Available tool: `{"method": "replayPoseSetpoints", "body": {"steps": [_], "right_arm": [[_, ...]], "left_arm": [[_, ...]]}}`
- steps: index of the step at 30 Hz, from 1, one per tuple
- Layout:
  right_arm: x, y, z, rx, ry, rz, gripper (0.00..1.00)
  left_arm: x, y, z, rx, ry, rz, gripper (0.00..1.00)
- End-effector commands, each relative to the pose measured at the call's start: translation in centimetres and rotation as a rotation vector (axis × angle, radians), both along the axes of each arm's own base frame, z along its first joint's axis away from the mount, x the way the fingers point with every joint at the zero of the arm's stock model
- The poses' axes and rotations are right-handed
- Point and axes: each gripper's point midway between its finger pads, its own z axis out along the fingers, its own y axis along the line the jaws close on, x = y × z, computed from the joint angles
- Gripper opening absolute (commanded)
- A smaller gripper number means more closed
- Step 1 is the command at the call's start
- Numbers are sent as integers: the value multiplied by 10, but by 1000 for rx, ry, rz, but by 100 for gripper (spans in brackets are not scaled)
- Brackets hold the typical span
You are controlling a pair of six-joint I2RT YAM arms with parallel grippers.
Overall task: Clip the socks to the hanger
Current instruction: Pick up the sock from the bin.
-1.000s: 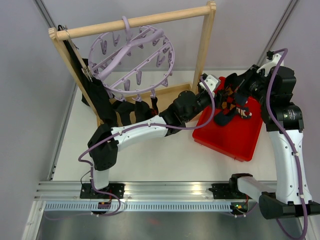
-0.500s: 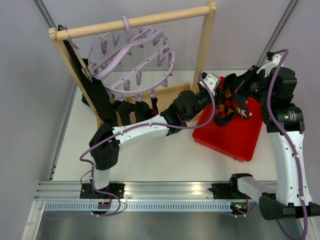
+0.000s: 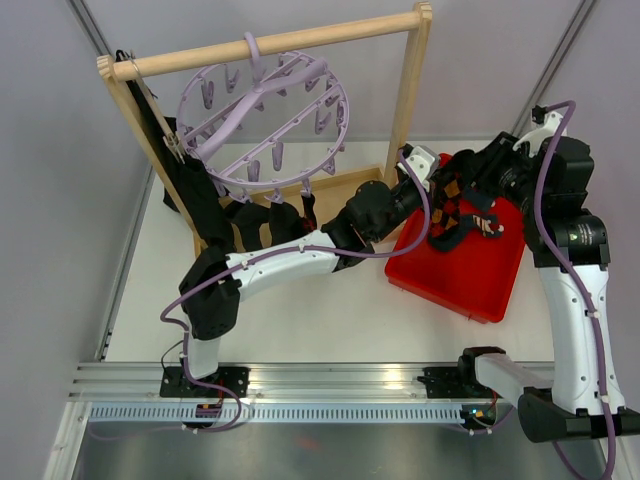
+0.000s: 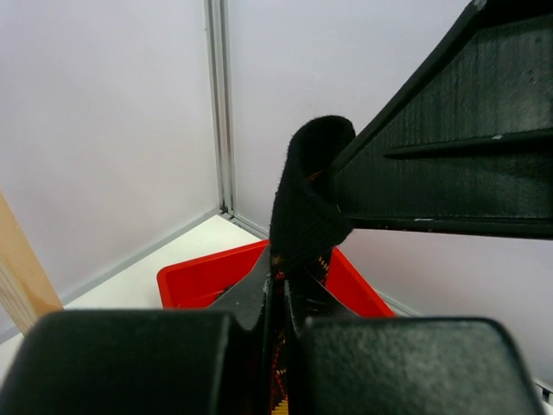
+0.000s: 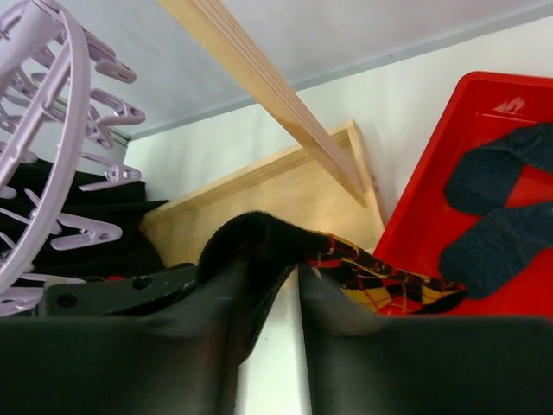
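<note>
**Top view, with both wrist views.** At 11 o'clock of the white table [image 3: 300,330] stood the pale wooden rail frame [image 3: 270,42]. From its top bar hung the round pale-lilac plastic hanger [image 3: 258,95], ringed with small dangling clips. Black socks [image 3: 255,222] hung in a row at the hanger's 6 o'clock rim.

At 3 o'clock lay the shallow red plastic tray [image 3: 470,285], the only container in view. It held a loose heap of dark socks [image 3: 455,235] toward its 12 o'clock end, and the rest of its floor was bare. Near the tray's 11 o'clock corner, the black sock with orange, red and yellow argyle diamonds [image 3: 448,200] was held up between the two arms.

The left gripper [image 4: 281,298] was clamped tight on this argyle sock just below its black cuff. The right gripper [image 5: 292,272] had its jaws narrowly apart with the cuff draped across their tips. Whether they pinched it we could not tell.

We judged the step in hand to be a hand-over of one sock between the arms, with its clipping not yet begun. The next move would call for the right jaws to let go cleanly. The left arm would then have to carry the cuff toward 10 o'clock to a free clip, which must be opened to take the fabric.
</note>
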Motion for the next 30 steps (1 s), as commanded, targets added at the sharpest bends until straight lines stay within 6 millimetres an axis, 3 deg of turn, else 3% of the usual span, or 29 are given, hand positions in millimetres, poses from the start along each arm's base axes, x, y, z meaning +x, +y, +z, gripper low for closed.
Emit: {"method": "replayPoseSetpoints", "body": {"steps": [1,4,6,7,13,15,16,18,19,22,30], "right_arm": [[-7,-5,10,-22,-34,-14,41],[-9,-8,17,-28,-51,-30,57],[-10,-8,19,-32,-58,-34,63],[-10,-9,21,-33,-64,-38,66],[-5,-10,24,-30,-79,-44,69],[-1,-8,22,-25,-78,-34,69],[1,-5,20,-20,-75,-16,69],[5,-1,17,-16,-74,3,69],[6,3,14,-11,-69,24,70],[11,8,12,-6,-82,56,70],[25,35,8,-22,-126,151,69]], "left_arm": [[-3,9,24,-70,-10,4,2],[-3,24,28,-80,19,41,2],[-4,32,17,-58,52,60,2],[-5,44,24,-74,57,81,2],[-11,91,-14,-29,156,188,2],[-17,108,-8,-42,172,209,2],[-15,119,-22,-17,193,249,2],[-19,139,-14,-40,202,286,2],[-18,150,-27,-14,222,328,2],[-21,177,-26,-24,247,394,2],[-31,233,-40,17,306,537,2]]}}
